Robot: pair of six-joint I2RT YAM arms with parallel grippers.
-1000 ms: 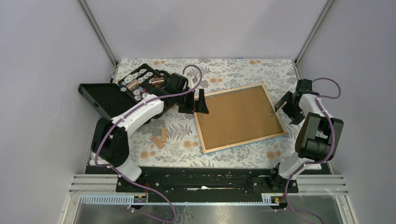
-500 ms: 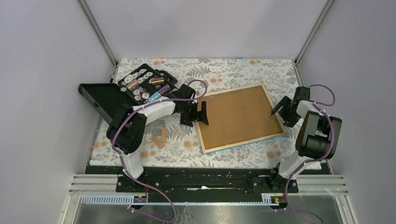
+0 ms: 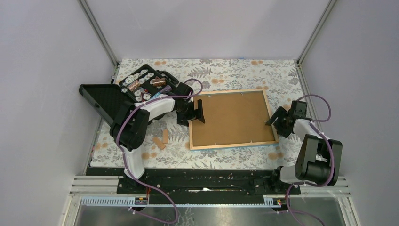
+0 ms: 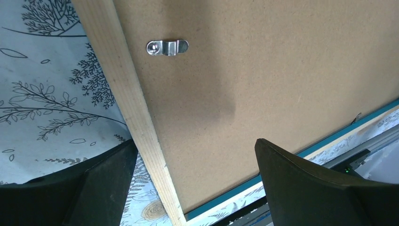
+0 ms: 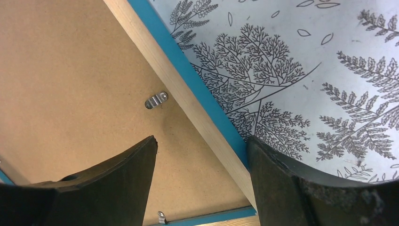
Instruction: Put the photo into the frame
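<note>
The bench (image 3: 235, 70) was covered with a pale fern-printed cloth (image 3: 226, 157) — it was enclosed by plain lilac-grey walls (image 3: 207, 28), joined at metal corner posts (image 3: 99, 33).

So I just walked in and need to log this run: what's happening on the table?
Two robot arms are working on a picture frame that lies face down on the patterned table. Its brown backing board sits in it under small metal clips. The left gripper straddles the frame's left rim and the right gripper straddles its right rim. The jaws of both are apart and not clamped on it. No photo is visible.
</note>
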